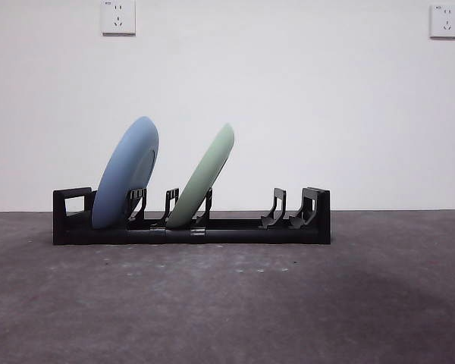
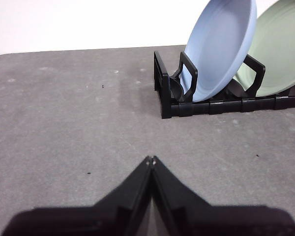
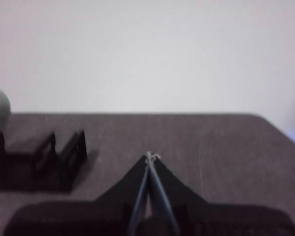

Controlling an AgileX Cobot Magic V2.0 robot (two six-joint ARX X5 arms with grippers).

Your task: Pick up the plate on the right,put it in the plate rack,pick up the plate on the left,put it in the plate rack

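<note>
Since the round pale blue plate (image 1: pixel 126 173) and the round pale green plate (image 1: pixel 205 178) both lean in slots toward the left end of the long black plastic plate rack (image 1: pixel 191 220), the job looks finished. Left gripper (image 2: pixel 151 160) and right gripper (image 3: pixel 149 157) are both pressed together, holding nothing, the left still and low over the table (image 1: pixel 227 303), the right higher up and moving.

We see a grey speckled table (image 1: pixel 227 303) | a plain white wall (image 1: pixel 288 114) far behind | two white sockets, far left (image 1: pixel 118 17) and far right (image 1: pixel 445 20)
</note>
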